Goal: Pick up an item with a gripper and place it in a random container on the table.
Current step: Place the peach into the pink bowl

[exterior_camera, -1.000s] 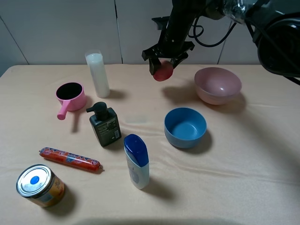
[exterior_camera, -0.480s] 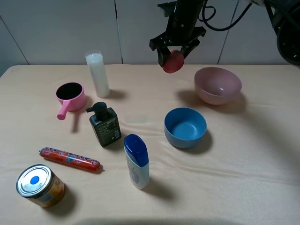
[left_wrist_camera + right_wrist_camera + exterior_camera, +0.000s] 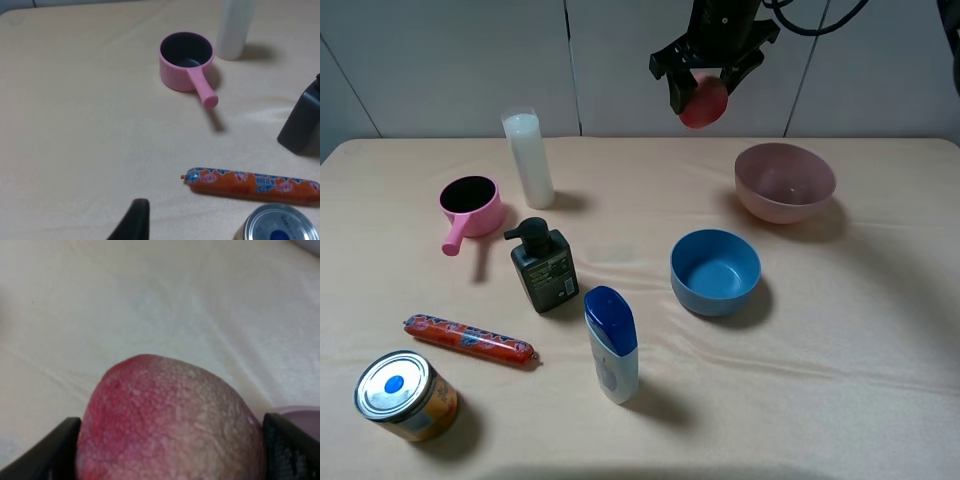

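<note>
High above the back of the table [image 3: 840,330], my right gripper [image 3: 704,84] is shut on the item [image 3: 703,102], a small round red-pink fruit. The right wrist view is filled by the item [image 3: 170,420], with a black fingertip [image 3: 45,452] at each side. The container [image 3: 785,181], a wide pale pink bowl, stands on the cloth to the lower right of the held fruit. Only one black fingertip [image 3: 132,224] of my left gripper shows in the left wrist view, high over bare cloth.
A blue bowl [image 3: 715,271] sits in front of the pink one. On the left stand a white bottle [image 3: 528,158], a pink handled cup [image 3: 470,207], a black pump bottle [image 3: 544,264], a blue-capped bottle [image 3: 612,343], a red sausage [image 3: 468,339] and a tin can [image 3: 405,395].
My right gripper has risen and moved to the right with the fruit, from low over the back of the table to high up, nearer the pink bowl.
</note>
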Motion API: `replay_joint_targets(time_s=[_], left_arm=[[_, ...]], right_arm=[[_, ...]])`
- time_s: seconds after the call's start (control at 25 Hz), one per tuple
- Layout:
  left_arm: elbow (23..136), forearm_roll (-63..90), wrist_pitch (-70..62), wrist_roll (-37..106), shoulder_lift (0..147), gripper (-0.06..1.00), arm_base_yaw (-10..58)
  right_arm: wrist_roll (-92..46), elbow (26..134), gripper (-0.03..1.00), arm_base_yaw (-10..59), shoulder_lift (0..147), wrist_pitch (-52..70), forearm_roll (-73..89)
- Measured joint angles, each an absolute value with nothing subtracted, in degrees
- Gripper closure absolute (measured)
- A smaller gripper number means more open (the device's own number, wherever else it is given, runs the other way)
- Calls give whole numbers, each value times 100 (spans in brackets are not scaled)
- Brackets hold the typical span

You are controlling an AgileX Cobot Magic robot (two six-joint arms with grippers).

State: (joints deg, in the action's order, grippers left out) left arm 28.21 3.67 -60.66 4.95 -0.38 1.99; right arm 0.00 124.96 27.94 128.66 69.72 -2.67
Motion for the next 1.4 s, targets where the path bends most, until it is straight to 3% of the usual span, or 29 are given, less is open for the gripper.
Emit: replay_joint_targets(time_s=[0.6,1.4], left_arm=[[2821,367,-6066,495,-38,-4,199],[2821,367,-6066,495,-38,-4,199]], right_arm=[[-77,11574,44,2253,12480,6973,-296],[-369,11483,44,1525,12475,6979,0]])
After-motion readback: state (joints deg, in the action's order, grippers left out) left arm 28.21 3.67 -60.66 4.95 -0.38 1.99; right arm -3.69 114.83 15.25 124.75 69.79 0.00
